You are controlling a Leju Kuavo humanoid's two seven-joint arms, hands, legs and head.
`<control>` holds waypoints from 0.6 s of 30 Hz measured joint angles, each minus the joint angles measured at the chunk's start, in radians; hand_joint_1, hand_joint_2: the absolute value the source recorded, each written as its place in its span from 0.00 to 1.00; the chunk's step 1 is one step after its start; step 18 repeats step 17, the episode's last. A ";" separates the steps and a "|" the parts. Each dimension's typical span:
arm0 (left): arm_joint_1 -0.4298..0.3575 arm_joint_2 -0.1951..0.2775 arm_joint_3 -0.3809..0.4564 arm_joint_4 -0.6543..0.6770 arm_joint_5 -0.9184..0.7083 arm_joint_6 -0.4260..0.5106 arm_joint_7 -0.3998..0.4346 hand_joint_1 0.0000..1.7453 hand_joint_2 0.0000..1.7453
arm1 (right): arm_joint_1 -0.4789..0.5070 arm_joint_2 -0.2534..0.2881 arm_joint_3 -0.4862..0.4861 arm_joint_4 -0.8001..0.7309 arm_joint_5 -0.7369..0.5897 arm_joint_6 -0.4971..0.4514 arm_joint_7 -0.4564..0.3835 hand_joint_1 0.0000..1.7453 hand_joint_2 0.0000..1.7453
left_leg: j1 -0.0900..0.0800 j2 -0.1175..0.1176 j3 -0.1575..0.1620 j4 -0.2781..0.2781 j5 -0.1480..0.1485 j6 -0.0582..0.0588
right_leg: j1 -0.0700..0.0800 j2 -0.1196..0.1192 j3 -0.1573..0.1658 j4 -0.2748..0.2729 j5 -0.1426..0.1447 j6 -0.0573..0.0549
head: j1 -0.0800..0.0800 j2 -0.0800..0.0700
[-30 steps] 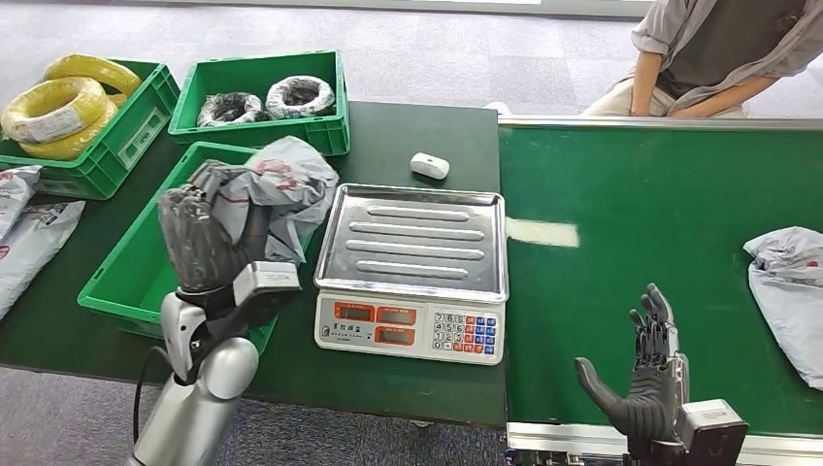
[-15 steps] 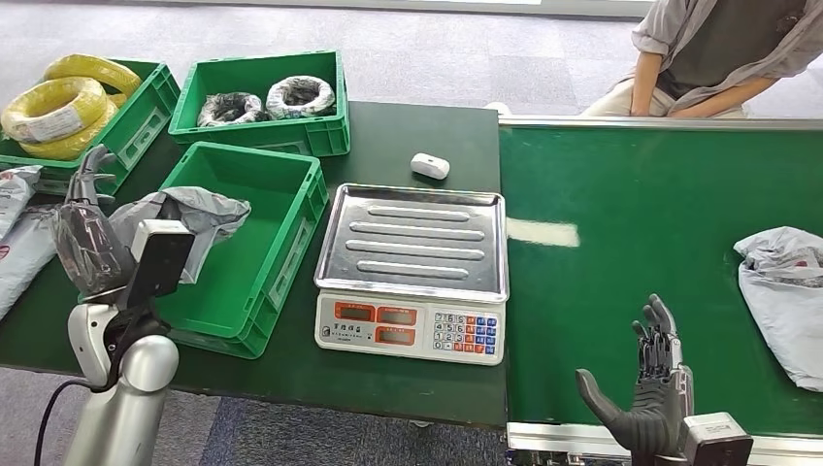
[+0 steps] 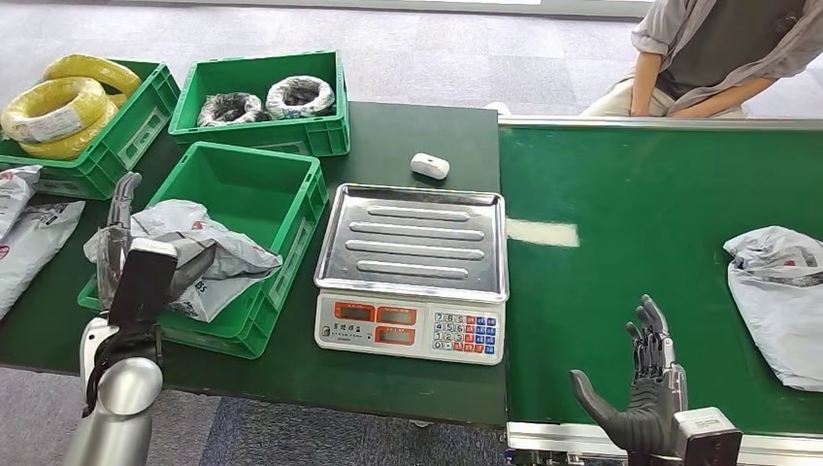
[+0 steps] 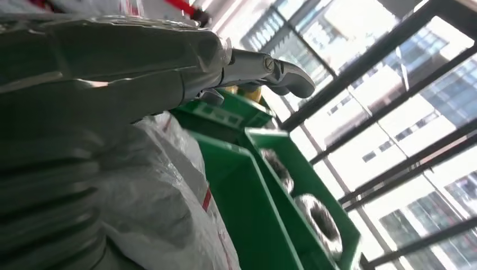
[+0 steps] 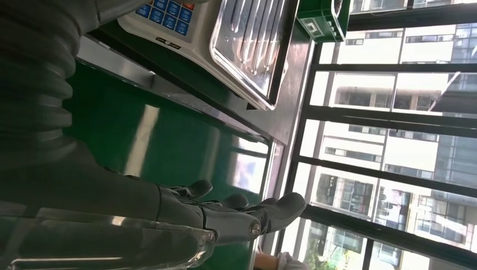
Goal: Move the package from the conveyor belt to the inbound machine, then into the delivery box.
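The left robot hand (image 3: 124, 254) stands at the near left edge of the green delivery box (image 3: 283, 221), fingers spread and holding nothing; the grey package (image 3: 199, 254) lies in that box just beside it; the right robot hand (image 3: 642, 388) hovers open over the conveyor belt (image 3: 631, 223); a second grey package (image 3: 781, 296) rests far right; the scale (image 3: 412, 272) sits between on the surface (image 3: 408, 131).

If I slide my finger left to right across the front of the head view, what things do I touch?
Robot's left hand → grey plastic package in green crate → silver weighing scale → robot's right hand → grey bag.
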 joint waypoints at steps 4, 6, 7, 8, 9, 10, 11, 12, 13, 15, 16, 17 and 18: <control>0.051 0.014 -0.002 -0.055 0.187 -0.234 -0.013 0.00 1.00 | 0.005 0.000 -0.013 -0.003 0.007 0.012 0.003 0.00 1.00 | 0.000 0.000 0.000 0.000 0.000 0.000 | 0.000 0.000 0.000 0.000 0.000 0.000 | 0.000 0.000; 0.073 0.021 -0.004 -0.078 0.214 -0.276 -0.017 0.00 1.00 | 0.007 0.000 -0.021 -0.003 0.007 0.018 0.004 0.00 1.00 | 0.000 0.000 0.000 0.000 0.000 0.000 | 0.000 0.000 -0.001 0.000 0.000 0.000 | 0.000 0.000; 0.081 0.025 -0.004 -0.087 0.222 -0.290 -0.019 0.00 1.00 | 0.007 0.000 -0.024 -0.003 0.008 0.020 0.004 0.00 1.00 | 0.000 0.000 0.000 0.000 0.000 0.000 | 0.000 0.000 0.000 0.000 0.000 0.000 | 0.000 0.000; 0.089 0.032 -0.004 -0.096 0.233 -0.306 -0.023 0.00 1.00 | 0.007 0.000 -0.027 -0.004 0.008 0.022 0.004 0.00 1.00 | 0.000 0.000 0.000 0.000 0.000 0.000 | 0.000 0.000 0.000 0.000 0.000 0.000 | 0.000 0.000; 0.099 0.041 -0.004 -0.105 0.248 -0.324 -0.029 0.00 1.00 | 0.007 0.000 -0.031 -0.004 0.008 0.023 0.004 0.00 1.00 | 0.000 0.000 0.000 0.000 0.000 0.000 | 0.000 0.000 0.000 0.000 0.000 0.000 | 0.000 0.000; 0.109 0.053 -0.004 -0.113 0.269 -0.344 -0.038 0.00 1.00 | 0.007 0.000 -0.035 -0.004 0.007 0.026 0.004 0.00 1.00 | 0.000 0.000 0.000 0.000 0.000 0.000 | 0.000 0.000 0.000 0.000 0.000 0.000 | 0.000 0.000; 0.119 0.066 -0.002 -0.120 0.293 -0.362 -0.048 0.00 1.00 | 0.007 -0.001 -0.040 -0.004 0.006 0.029 0.003 0.00 1.00 | 0.000 0.000 0.000 0.000 0.000 0.000 | 0.000 0.000 0.000 0.000 0.000 0.000 | 0.000 0.000; 0.129 0.080 0.000 -0.126 0.317 -0.377 -0.057 0.00 1.00 | 0.007 -0.001 -0.046 -0.004 0.004 0.031 0.003 0.00 1.00 | 0.000 0.000 0.000 0.000 0.000 0.000 | 0.000 0.000 -0.001 0.000 0.000 0.000 | 0.000 0.000; 0.138 0.094 0.005 -0.132 0.340 -0.388 -0.067 0.00 1.00 | 0.007 -0.002 -0.052 -0.004 0.001 0.034 0.003 0.00 1.00 | 0.000 0.000 0.000 0.000 0.000 0.000 | 0.000 0.000 -0.001 0.000 0.000 0.000 | 0.000 0.000; 0.154 0.111 0.018 -0.144 0.375 -0.390 -0.089 0.00 1.00 | 0.007 -0.002 -0.064 -0.005 -0.003 0.039 0.002 0.00 1.00 | 0.000 0.000 0.000 0.000 0.000 0.000 | 0.000 0.000 0.000 0.000 0.000 0.000 | 0.000 0.000; 0.161 0.115 0.026 -0.152 0.390 -0.379 -0.113 0.00 1.00 | 0.008 -0.002 -0.070 -0.006 -0.004 0.042 0.002 0.00 1.00 | 0.000 0.000 0.000 0.000 0.000 0.000 | 0.000 0.000 0.000 0.000 0.000 0.000 | 0.000 0.000; 0.165 0.116 0.030 -0.155 0.398 -0.374 -0.124 0.00 1.00 | 0.008 -0.002 -0.073 -0.007 -0.005 0.044 0.002 0.00 1.00 | 0.000 0.000 0.000 0.000 0.000 0.000 | 0.000 0.000 0.000 0.000 0.000 0.000 | 0.000 0.000; 0.165 0.116 0.030 -0.155 0.398 -0.374 -0.124 0.00 1.00 | 0.008 -0.002 -0.073 -0.007 -0.005 0.044 0.002 0.00 1.00 | 0.000 0.000 0.000 0.000 0.000 0.000 | 0.000 0.000 0.000 0.000 0.000 0.000 | 0.000 0.000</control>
